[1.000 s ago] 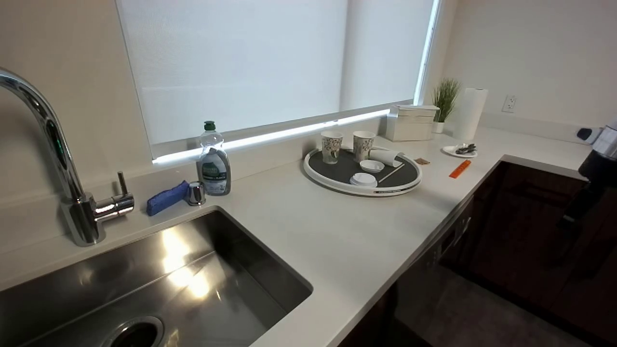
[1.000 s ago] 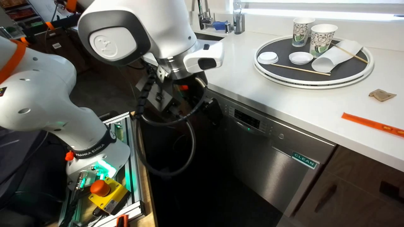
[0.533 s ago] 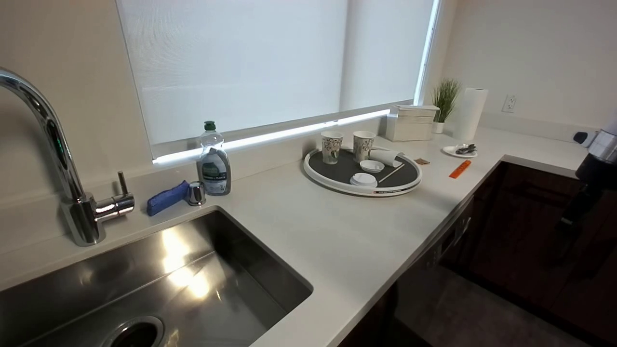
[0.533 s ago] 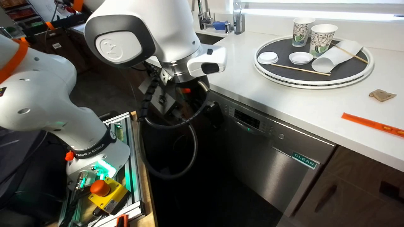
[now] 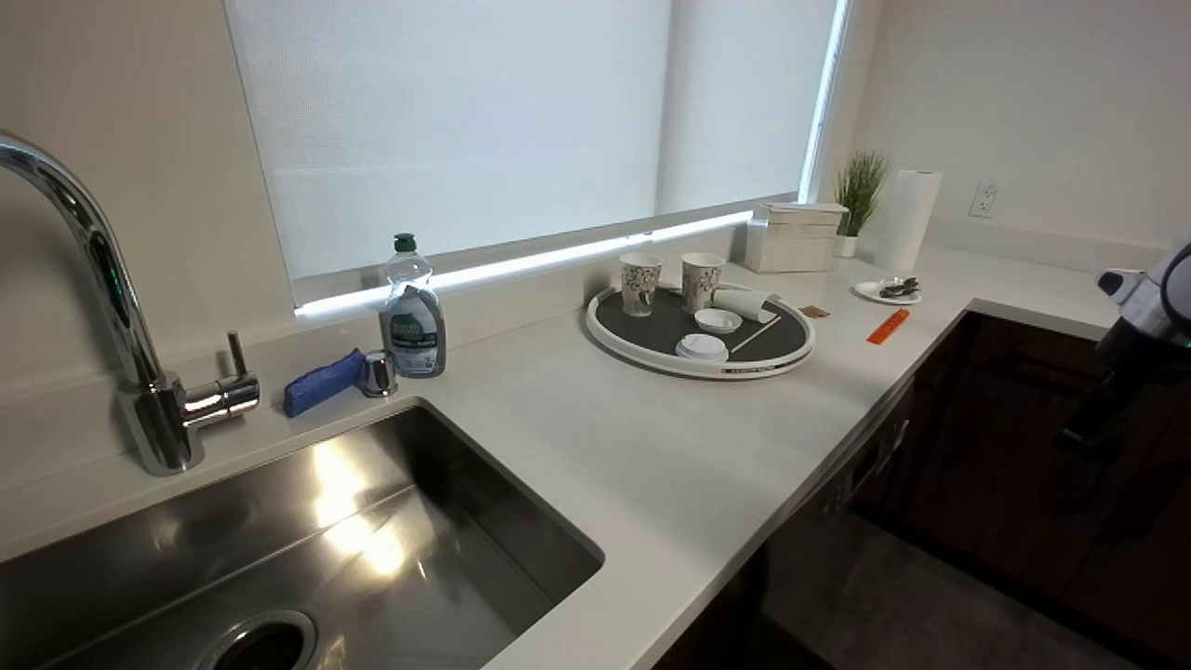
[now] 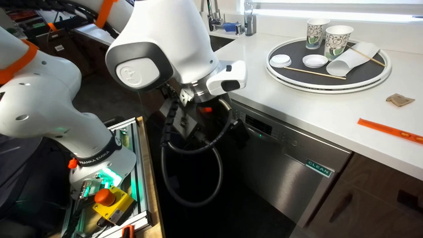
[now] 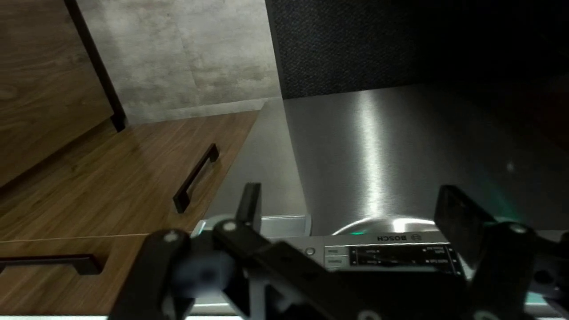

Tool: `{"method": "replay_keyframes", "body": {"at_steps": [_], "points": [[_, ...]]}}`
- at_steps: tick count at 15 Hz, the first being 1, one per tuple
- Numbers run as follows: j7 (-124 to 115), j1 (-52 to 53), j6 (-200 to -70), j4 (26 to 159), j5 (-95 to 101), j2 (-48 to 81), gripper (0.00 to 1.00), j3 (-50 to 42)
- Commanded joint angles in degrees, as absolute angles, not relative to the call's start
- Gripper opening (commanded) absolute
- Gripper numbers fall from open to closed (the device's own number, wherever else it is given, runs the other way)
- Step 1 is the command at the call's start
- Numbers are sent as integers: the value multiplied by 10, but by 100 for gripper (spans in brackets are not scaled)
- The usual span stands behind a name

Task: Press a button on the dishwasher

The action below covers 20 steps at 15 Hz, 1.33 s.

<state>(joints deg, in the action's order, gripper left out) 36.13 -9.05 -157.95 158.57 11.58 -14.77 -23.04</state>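
Observation:
The dishwasher (image 6: 281,178) has a brushed-steel front under the counter in an exterior view. Its dark display (image 6: 258,123) and silver buttons run along the top strip, beside a small green light. Upside down in the wrist view, the control panel (image 7: 400,255) shows the BOSCH name, with two labelled buttons (image 7: 336,256) and a round button (image 7: 310,251). My gripper (image 7: 350,200) is open, its fingers wide apart with nothing held, the panel showing between and below them. Its body covers the panel's lower part. In an exterior view the gripper (image 5: 1079,430) hangs dark at the right.
The white counter (image 6: 251,72) overhangs the dishwasher and carries a round tray (image 6: 330,87) with cups. Wooden cabinets with a dark handle (image 7: 195,178) adjoin the steel front. A cable loop (image 6: 218,178) hangs from the wrist. The steel sink (image 5: 521,502) lies farther along.
The arm has swung toward the dishwasher, moving right and down in one exterior picture and further into view from the right in another. The gripper stays open.

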Motion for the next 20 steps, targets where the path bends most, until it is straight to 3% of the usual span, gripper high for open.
{"method": "replay_keyframes", "body": {"at_steps": [1,6,15,20], "points": [[422,-80,-1688,1586,68,-64,100,-253],[503,-29,-1756,1586,-56,-6,100,-280],[478,-41,-1739,1576,-41,3,100,-271],[483,-35,-1792,1569,-77,35,100,-260]]}}
